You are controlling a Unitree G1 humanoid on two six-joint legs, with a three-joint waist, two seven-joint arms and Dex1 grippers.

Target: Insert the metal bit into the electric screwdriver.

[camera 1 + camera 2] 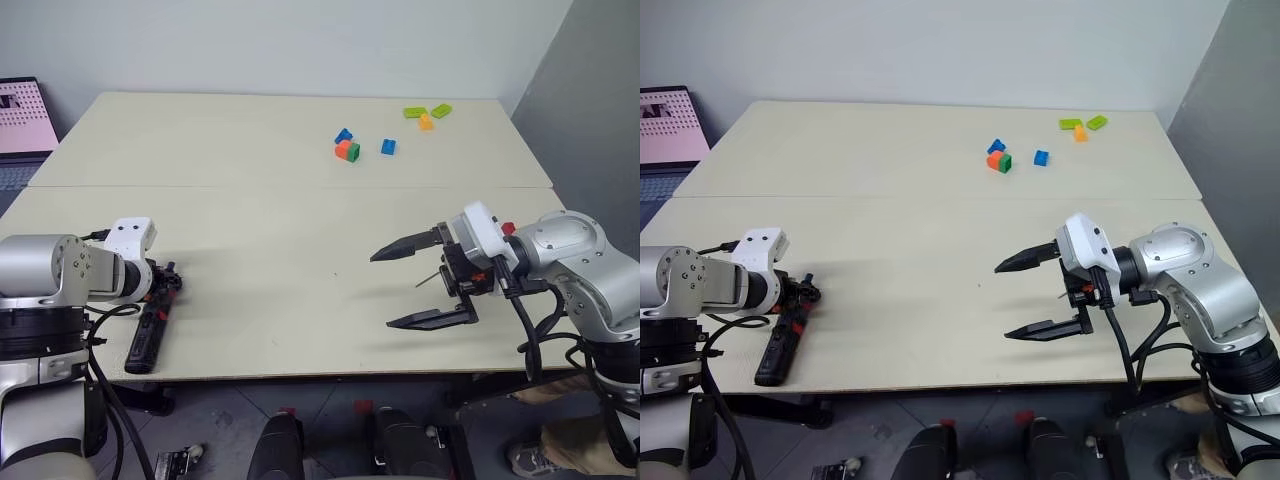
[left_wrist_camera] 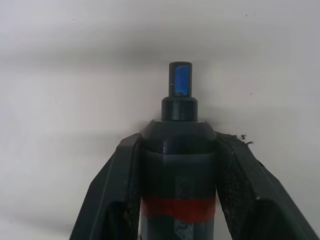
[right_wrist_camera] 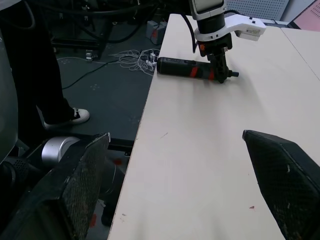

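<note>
- pale beige tabletop [image 1: 280, 260] made of two boards joined by a seam, with a grey wall behind it and a dark floor past its near edge; every place below is given relative to this tabletop.
- right gripper [image 1: 412, 284], two long black fingers on a white and silver wrist, hangs above the tabletop's near right part, pointing toward the middle, jaws spread wide apart with nothing between them.
- left gripper [image 1: 160, 285], black fingers under a white wrist block, sits low at the tabletop's near left corner, its jaws together and clamped on the tool's front end.
- slim black pen-shaped electric screwdriver [image 1: 146, 335] with red bands lies on the tabletop's near left corner, its rear end reaching the near edge; the left wrist view shows its narrow nose [image 2: 179, 95] sticking out past the fingers [image 2: 235, 175].
- thin dark grey metal bit [image 1: 428, 278] shows as a short rod beneath the right gripper, lying on the tabletop's near right part.
- small coloured plastic bricks [image 1: 348, 150], orange, green, blue and yellow, lie scattered on the tabletop's far right part.
</note>
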